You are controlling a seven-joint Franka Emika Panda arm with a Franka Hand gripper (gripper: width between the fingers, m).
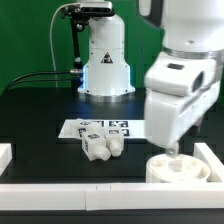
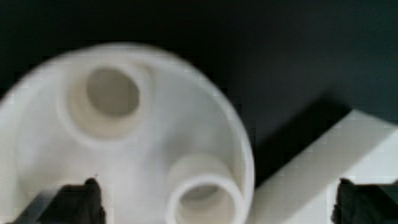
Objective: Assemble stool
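Observation:
The stool's round white seat (image 1: 175, 168) lies flat on the black table at the exterior view's lower right, in the corner formed by the white rails. My gripper (image 1: 172, 150) hangs directly over it, pointing down. In the wrist view the seat (image 2: 125, 130) fills most of the frame and shows two round sockets. The gripper (image 2: 222, 205) is open: one dark fingertip (image 2: 75, 205) is over the disc and the other is past its rim, with nothing held. Several short white legs (image 1: 100, 146) lie bunched mid-table.
The marker board (image 1: 100, 127) lies just behind the legs. White rails border the table along the front (image 1: 100, 195), the exterior view's right (image 1: 212, 160) and left (image 1: 5, 155). One rail (image 2: 347, 150) sits close to the seat's rim. The arm's base (image 1: 105, 60) stands at the back.

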